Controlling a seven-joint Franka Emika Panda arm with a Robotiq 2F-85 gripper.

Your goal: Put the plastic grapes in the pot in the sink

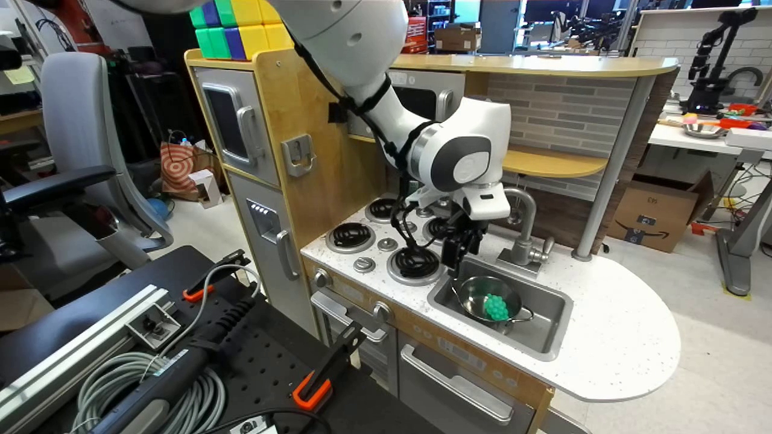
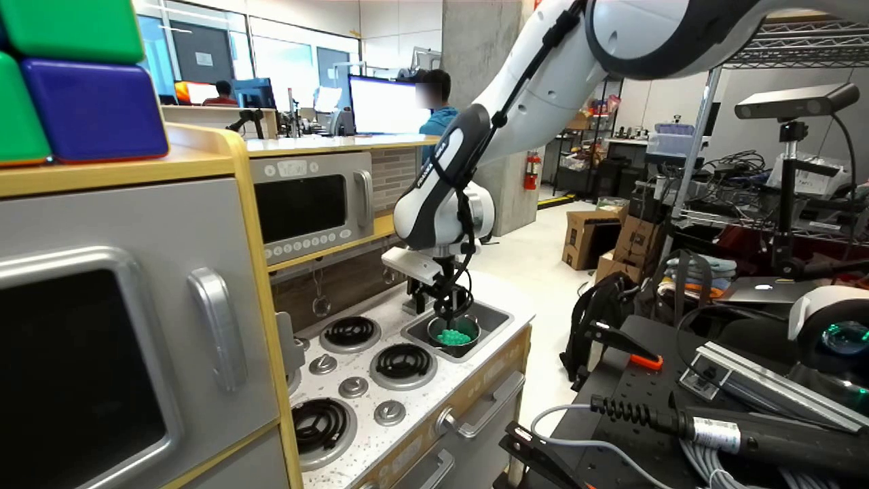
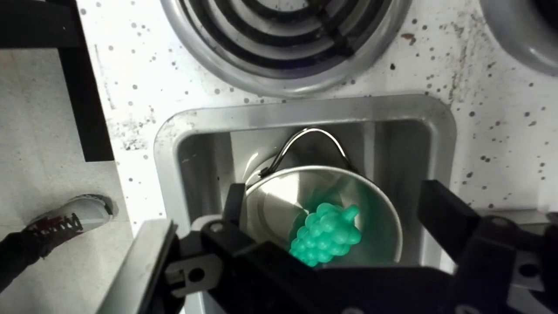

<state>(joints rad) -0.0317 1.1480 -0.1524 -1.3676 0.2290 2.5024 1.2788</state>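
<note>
Wrist view: bright green plastic bunch of grapes (image 3: 324, 235) lies inside small round shiny silver metal pot (image 3: 270, 209), toward the side away from its looped wire handle (image 3: 309, 130). Pot stands mouth up in rectangular silver-grey metal sink (image 3: 305, 115), set into white speckled bench (image 3: 492, 144). Black two-finger tool (image 3: 335, 200) comes in from the bottom edge, fingers spread well apart, one at the pot's left rim in frame, the other past its right rim; it hides the lower part of pot and sink. Silver-rimmed black coil burner (image 3: 279, 87) just beside the sink. Grey sneaker with dark laces (image 3: 72, 218) on pale floor, far left. Both exterior views: grapes in pot, pot in sink, tool hanging above from white-and-grey robot arm (image 1: 350, 66); fingertip contact with the pot, cannot tell. In an exterior view, pot sits nearer the burner end, curved grey faucet (image 1: 529, 211) behind the sink, green, blue and yellow cubes (image 1: 241, 30) stacked on wood-and-grey toy cabinet (image 1: 325, 205), grey office chair (image 1: 78, 114) at left, coiled grey cable (image 1: 102, 377) on black perforated panel (image 1: 265, 374). In an exterior view, silver toy microwave (image 2: 353, 190) above the burners, person in blue top (image 2: 440, 119) beside lit monitor (image 2: 383, 105).
</note>
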